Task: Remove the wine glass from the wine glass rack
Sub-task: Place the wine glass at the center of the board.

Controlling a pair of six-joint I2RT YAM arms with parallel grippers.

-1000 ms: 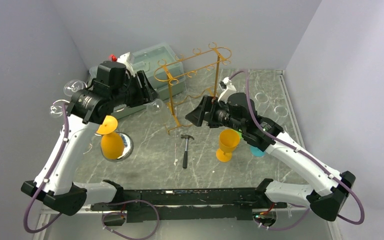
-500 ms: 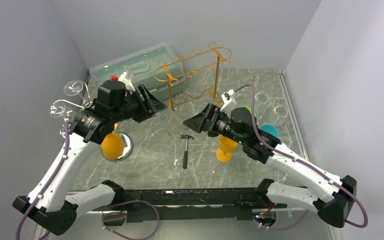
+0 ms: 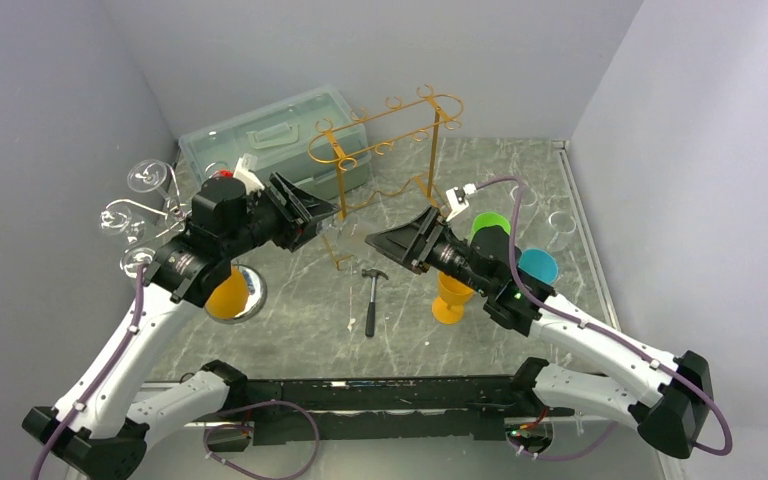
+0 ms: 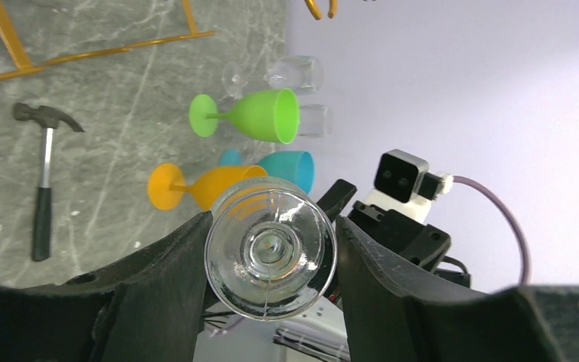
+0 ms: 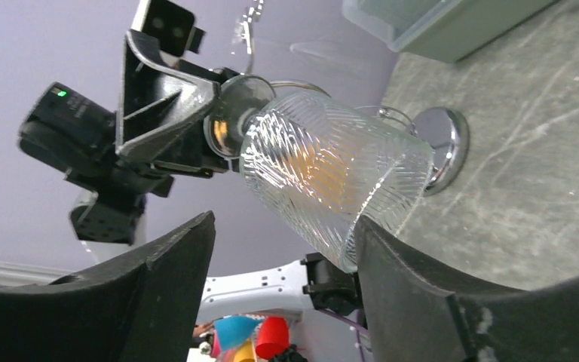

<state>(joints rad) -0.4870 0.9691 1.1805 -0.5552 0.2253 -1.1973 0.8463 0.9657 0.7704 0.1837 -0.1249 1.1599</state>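
A clear wine glass (image 4: 271, 256) with a ribbed bowl (image 5: 332, 173) lies sideways in the air between the two arms. My left gripper (image 4: 271, 224) is shut on its round foot, and both fingers touch the foot's edge. My right gripper (image 5: 285, 222) is open around the bowl: one finger (image 5: 392, 279) meets the rim, the other (image 5: 166, 264) stands apart. In the top view the left gripper (image 3: 325, 215) faces the right gripper (image 3: 375, 242) over the table's middle. A chrome wine glass rack (image 3: 248, 288) at the left carries clear glasses (image 3: 146, 177).
An empty gold wire rack (image 3: 385, 130) stands behind the grippers, with a lidded plastic box (image 3: 270, 135) beside it. A hammer (image 3: 371, 300) lies below them. Orange (image 3: 454, 290), green (image 3: 488, 222) and teal (image 3: 538, 266) cups stand at the right. A yellow goblet (image 3: 225, 298) sits by the chrome base.
The left arm has carried the glass away from the chrome rack toward the middle. The right gripper has come up to it and narrowed around the bowl.
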